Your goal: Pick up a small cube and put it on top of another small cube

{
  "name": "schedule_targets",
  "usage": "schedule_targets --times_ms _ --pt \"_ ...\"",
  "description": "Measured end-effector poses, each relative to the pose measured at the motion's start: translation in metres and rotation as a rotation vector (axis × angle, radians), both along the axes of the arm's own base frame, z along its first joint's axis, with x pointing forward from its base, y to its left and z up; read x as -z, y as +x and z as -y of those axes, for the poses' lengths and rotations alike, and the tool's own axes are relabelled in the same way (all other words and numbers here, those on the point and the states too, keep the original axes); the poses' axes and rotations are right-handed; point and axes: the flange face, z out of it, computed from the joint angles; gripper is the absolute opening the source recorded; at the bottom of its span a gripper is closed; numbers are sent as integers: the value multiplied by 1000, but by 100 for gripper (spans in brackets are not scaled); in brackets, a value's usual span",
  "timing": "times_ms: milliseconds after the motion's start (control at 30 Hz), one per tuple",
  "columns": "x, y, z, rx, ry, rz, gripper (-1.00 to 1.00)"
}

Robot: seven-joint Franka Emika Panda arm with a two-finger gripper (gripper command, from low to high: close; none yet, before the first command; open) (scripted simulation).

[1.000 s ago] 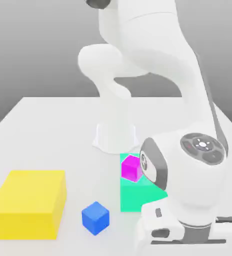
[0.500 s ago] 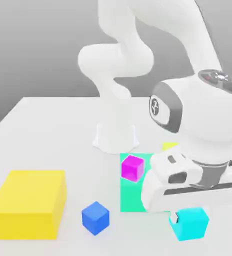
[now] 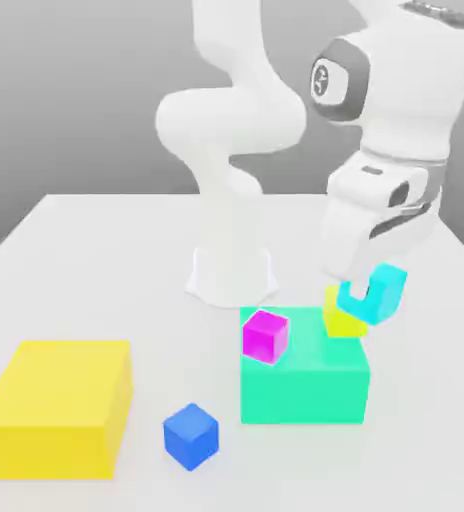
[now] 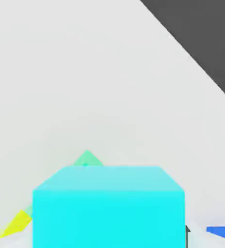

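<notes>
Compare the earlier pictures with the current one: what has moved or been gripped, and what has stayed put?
The gripper, shut on the light-cyan cube, has risen from low at the table's front, carrying it up and back to just above the small yellow cube. The magenta cube, blue cube, teal block and large yellow block have not moved.

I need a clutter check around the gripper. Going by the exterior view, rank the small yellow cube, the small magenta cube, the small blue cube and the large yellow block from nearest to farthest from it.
Measured from the gripper, shut on the cyan cube:
1. small yellow cube, just beside and below it.
2. small magenta cube, toward the exterior view's left, on top of the teal block.
3. small blue cube, lower left on the table.
4. large yellow block, far left.
</notes>
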Motion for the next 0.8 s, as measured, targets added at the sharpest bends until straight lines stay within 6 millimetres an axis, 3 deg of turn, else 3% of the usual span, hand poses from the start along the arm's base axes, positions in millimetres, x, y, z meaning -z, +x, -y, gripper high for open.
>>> schedule_targets --times_ms 233,433,467,667,800 --pt "-8 -67 6 -286 53 -31 -100" --pt "49 -74 6 -324 61 -35 -100" --pt "54 -74 6 -324 61 -35 100" --pt "57 -75 7 -324 60 -34 100" --pt "27 -73 5 -324 60 -33 100"
